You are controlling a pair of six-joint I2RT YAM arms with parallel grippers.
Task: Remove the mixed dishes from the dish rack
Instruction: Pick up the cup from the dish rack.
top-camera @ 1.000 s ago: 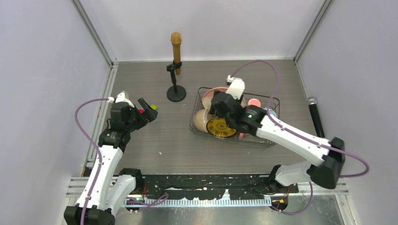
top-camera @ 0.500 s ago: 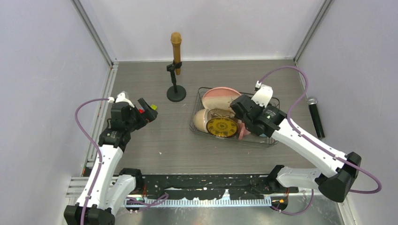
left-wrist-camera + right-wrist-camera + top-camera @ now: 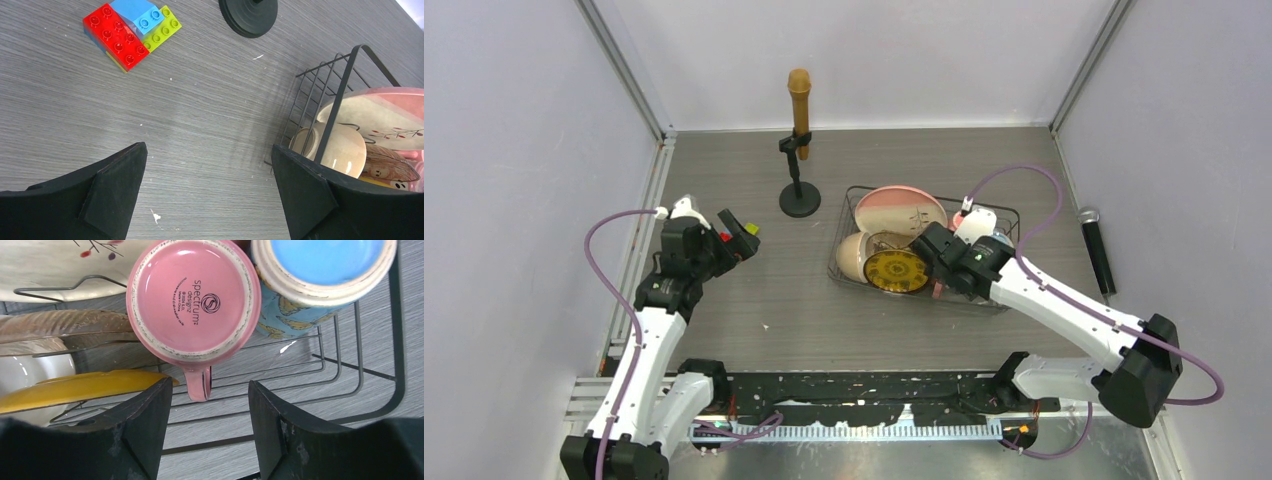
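Observation:
The black wire dish rack (image 3: pixel 1002 300) stands right of centre. It holds a large pink-and-cream plate (image 3: pixel 902 208), a yellow patterned plate (image 3: pixel 896 271) and a cream bowl (image 3: pixel 852 256). My right gripper (image 3: pixel 940 264) is open inside the rack. In the right wrist view, an upside-down pink mug (image 3: pixel 194 300) lies just ahead of my right gripper (image 3: pixel 210 402), its handle (image 3: pixel 199 382) pointing into the gap between the jaws without touching them. A blue mug (image 3: pixel 320 270), the yellow plate (image 3: pixel 75 387) and a brownish bowl (image 3: pixel 65 327) flank it. My left gripper (image 3: pixel 210 155) is open and empty above the table.
A brown microphone on a black round stand (image 3: pixel 799 150) is behind the rack's left corner. A black microphone (image 3: pixel 1096 250) lies by the right wall. Toy blocks (image 3: pixel 127 32) lie ahead of the left gripper. The rack's near corner (image 3: pixel 345 75) shows at that view's right.
My right arm swung from over the large plate at the rack's back to the right, then came down at the pink mug. The left arm has not moved.

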